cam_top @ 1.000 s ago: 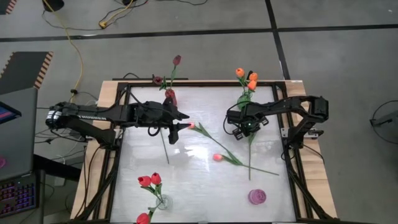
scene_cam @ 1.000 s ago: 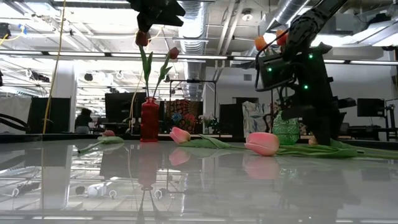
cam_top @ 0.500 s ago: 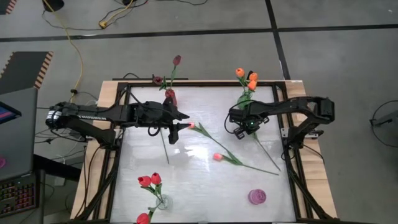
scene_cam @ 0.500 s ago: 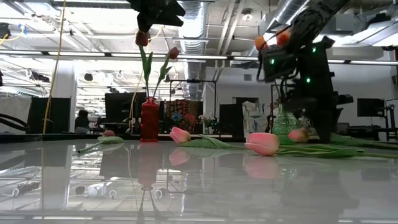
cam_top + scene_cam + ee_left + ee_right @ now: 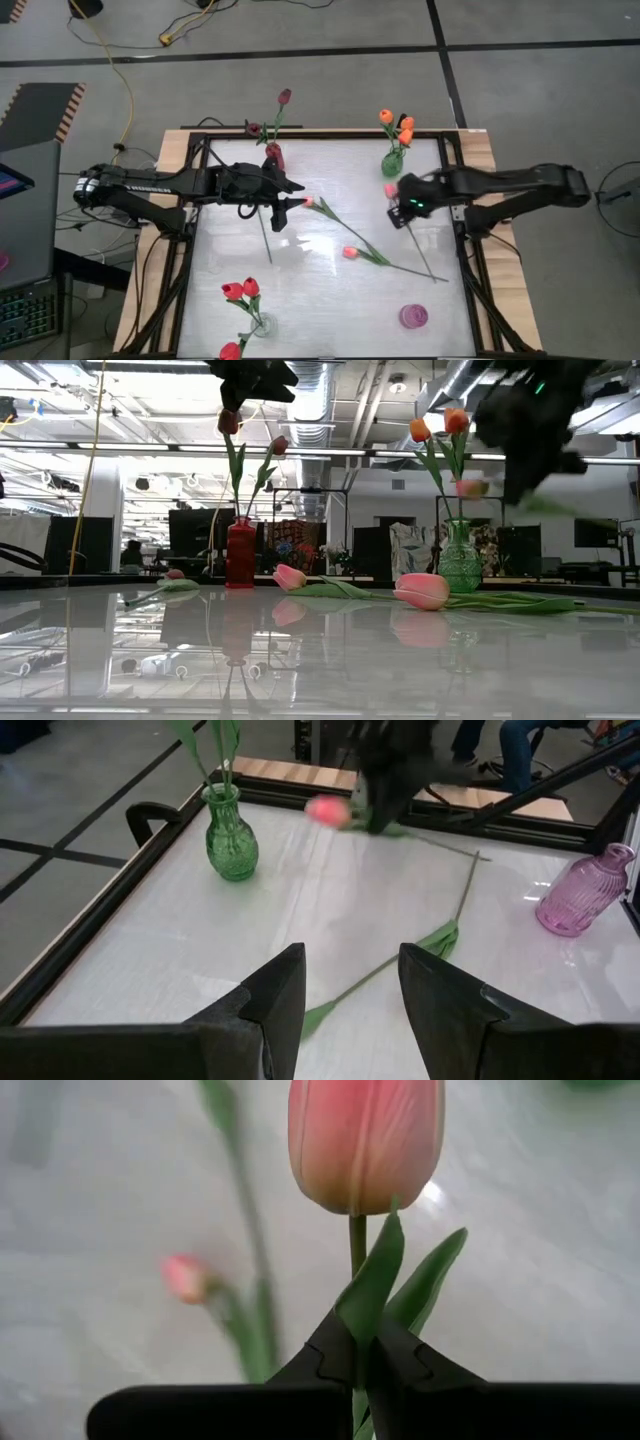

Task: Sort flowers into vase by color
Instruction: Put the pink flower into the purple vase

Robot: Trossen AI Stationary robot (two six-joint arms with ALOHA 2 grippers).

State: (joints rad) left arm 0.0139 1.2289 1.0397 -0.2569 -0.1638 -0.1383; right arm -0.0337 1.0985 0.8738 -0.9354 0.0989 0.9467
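My right gripper (image 5: 404, 206) is shut on a pink tulip (image 5: 390, 190) in the air, near the green vase (image 5: 392, 162) that holds orange tulips. The low view shows this tulip's head (image 5: 470, 487) well above the table. My left gripper (image 5: 291, 202) hovers open over the table's middle, beside the head of a pink tulip (image 5: 308, 201) lying flat. A second pink tulip (image 5: 349, 253) lies nearer the table's near edge. The red vase (image 5: 272, 156) holds maroon tulips, the clear vase (image 5: 259, 325) holds red ones, and the purple vase (image 5: 414, 316) stands without flowers. My right gripper pinches the pink tulip's stem (image 5: 357, 1245) a little below the head (image 5: 365, 1140), with a green leaf (image 5: 372, 1290) caught between the fingertips (image 5: 330, 1360). The head is lifted clear. The long stem (image 5: 425, 252) trails toward the table's near right corner; whether its end touches the table I cannot tell.
A loose green stem (image 5: 264, 238) lies on the table below my left gripper. A black frame (image 5: 462, 240) rims the glossy white table. The vases stand near the far edge and the near edge, with open surface between them around the lying tulips.
My right gripper has risen and drawn back toward the table's right edge, having shut on the pink tulip. The tulip's head has lifted off the table, and its stem has swung from pointing at the near edge to slanting toward the near right corner.
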